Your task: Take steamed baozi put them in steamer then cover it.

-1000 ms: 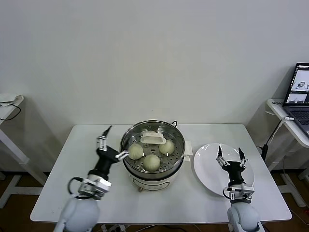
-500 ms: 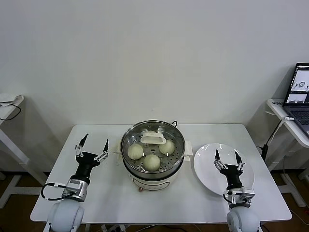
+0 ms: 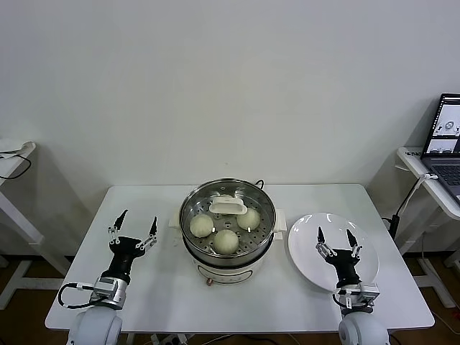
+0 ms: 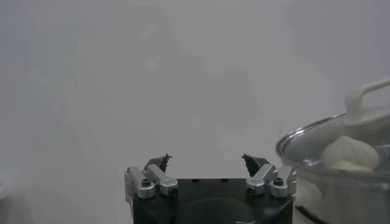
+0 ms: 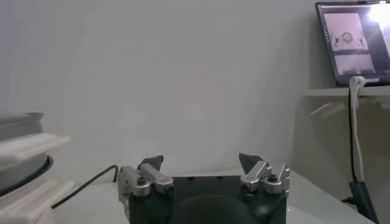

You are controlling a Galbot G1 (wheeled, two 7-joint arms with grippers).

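Observation:
The shiny steamer (image 3: 248, 259) stands mid-table with the glass cover resting on it, its cream handle (image 3: 228, 207) on top. Through the glass three baozi show plainly (image 3: 202, 225) (image 3: 226, 241) (image 3: 249, 218). My left gripper (image 3: 133, 224) is open and empty, apart from the pot to its right. In the left wrist view that gripper (image 4: 206, 159) points past the cover (image 4: 317, 131), with a baozi (image 4: 350, 152) behind the glass. My right gripper (image 3: 334, 238) hangs open and empty over the white plate (image 3: 309, 237); the right wrist view shows it (image 5: 204, 164) with the steamer (image 5: 18, 152) off to one side.
The white table (image 3: 180, 287) has bare surface on the left and along the front. A black cord (image 5: 91, 182) runs from the pot's back. A laptop (image 3: 445, 144) sits on a side desk at the right; another side table (image 3: 11, 154) stands at the left.
My left gripper has pulled away from the steamer's rim, out to the left and toward me. The right gripper drew back slightly over the plate. Pot and cover have not moved.

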